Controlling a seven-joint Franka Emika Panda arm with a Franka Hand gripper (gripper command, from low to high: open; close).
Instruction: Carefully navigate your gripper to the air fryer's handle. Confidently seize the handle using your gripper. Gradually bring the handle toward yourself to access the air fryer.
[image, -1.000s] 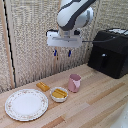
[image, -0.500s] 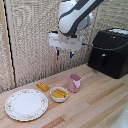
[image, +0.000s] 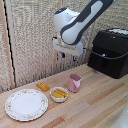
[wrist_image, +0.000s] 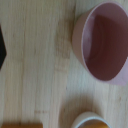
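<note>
The air fryer (image: 111, 54) is a large matte-black box on the wooden table at the exterior view's right. Its handle (image: 92, 50) juts from the front panel toward the exterior view's left. My gripper (image: 70, 56) hangs in the air to the left of the handle, with a gap between them, above the pink cup (image: 74, 82). Its two dark fingers look spread apart with nothing between them. The wrist view looks down on the pink cup (wrist_image: 102, 41) and the table; a dark fingertip shows at the left edge there, but the air fryer does not.
A floral plate (image: 26, 104) lies at the front left. A small white bowl (image: 59, 94) with yellow food sits beside the pink cup, and an orange piece (image: 43, 86) lies on the table behind it. A reed screen backs the table.
My gripper has moved a little down and toward the exterior view's right, closer to the air fryer. Nothing on the table has moved.
</note>
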